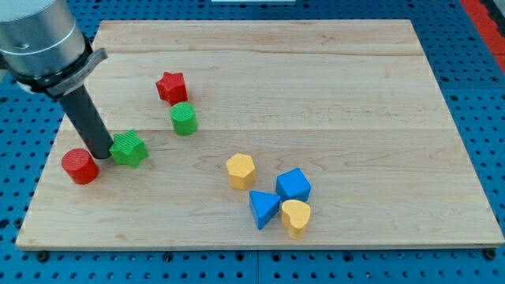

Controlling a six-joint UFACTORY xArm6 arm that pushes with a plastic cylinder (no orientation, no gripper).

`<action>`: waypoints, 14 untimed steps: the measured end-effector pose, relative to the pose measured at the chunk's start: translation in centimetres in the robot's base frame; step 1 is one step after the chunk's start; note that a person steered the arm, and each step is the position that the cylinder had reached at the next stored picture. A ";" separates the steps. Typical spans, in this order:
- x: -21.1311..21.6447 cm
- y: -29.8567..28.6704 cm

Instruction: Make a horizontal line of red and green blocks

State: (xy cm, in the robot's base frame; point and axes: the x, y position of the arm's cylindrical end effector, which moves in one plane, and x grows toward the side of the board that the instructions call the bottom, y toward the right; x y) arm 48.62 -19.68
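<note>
My tip [102, 153] sits on the tabletop [355, 95], wedged between the red cylinder [80, 166] and green star [129, 148]; no hand exists. Up and right of it stand the red star [171, 87] and green cylinder [183, 119].

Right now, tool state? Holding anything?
No jaws on this tool, holding nothing: my tip sits between the red cylinder and the green star, apparently touching the star.

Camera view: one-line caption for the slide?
My tip between red cylinder and green star; red star and green cylinder sit farther up the board.
</note>
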 end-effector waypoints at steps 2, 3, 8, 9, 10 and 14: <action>10.2 2.6; 13.2 -1.5; 4.9 -6.2; 5.3 -7.9; 5.5 -4.8; 5.1 11.1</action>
State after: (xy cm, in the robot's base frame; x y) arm 53.76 -8.61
